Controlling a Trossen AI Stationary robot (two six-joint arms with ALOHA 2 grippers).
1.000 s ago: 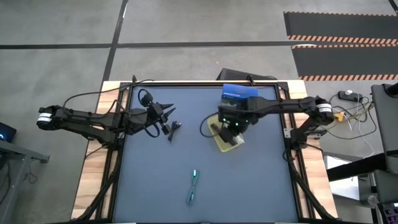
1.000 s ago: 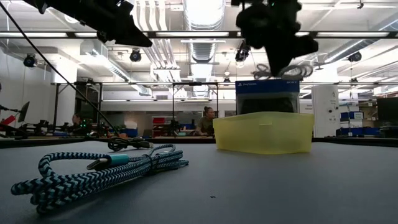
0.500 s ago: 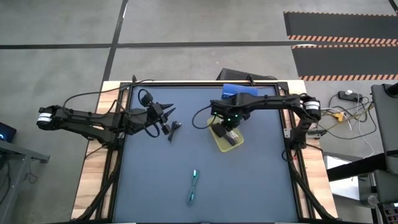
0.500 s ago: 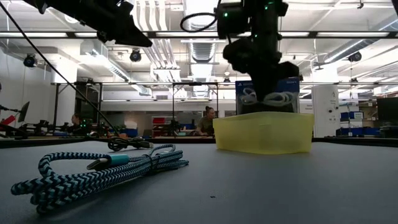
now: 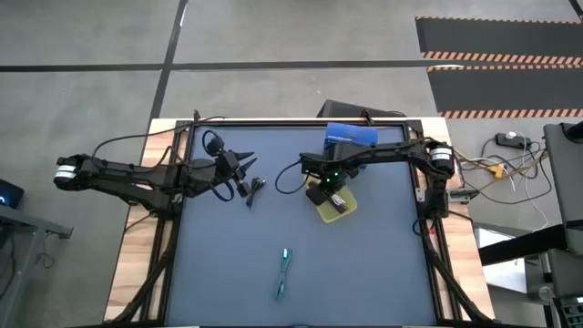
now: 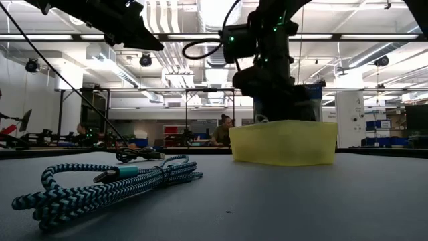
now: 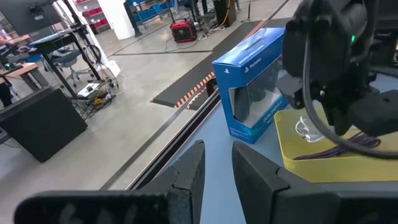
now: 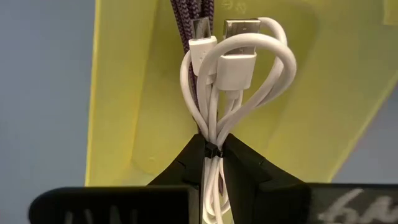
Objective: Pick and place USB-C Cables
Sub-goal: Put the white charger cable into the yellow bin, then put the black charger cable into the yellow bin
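Observation:
My right gripper [image 5: 332,195] reaches down into the yellow tray [image 5: 321,211], shut on the white cable [image 8: 236,62]. The dark purple cable [image 8: 193,18] lies on the tray floor beneath it and also shows in the left wrist view [image 7: 348,146]. The black cable [image 5: 255,189] lies on the mat just beside my left gripper [image 5: 246,178], which hovers open. The teal cable [image 5: 284,273] lies coiled on the mat near the near edge and is close to the camera in the low view [image 6: 100,184]. My right gripper pinches the white cable bundle between its two fingers at the tied waist [image 8: 212,142], coming from above and pointing down. The loops and plugs [image 8: 239,53] hang below the fingertips inside the tray, over the purple cable. Whether they rest on it I cannot tell.
A blue boxed controller [image 5: 351,137] stands on the mat just beyond the tray, toward the far edge. The tray's front wall [image 6: 284,142] hides its contents in the low view. Open mat lies between the teal cable and the tray.
My right gripper has come down from above the tray into it, shifting slightly toward the table's left and carrying the white cable. In the low view the cable hung clear above the rim and is now hidden behind the tray wall. The gripper stayed shut.

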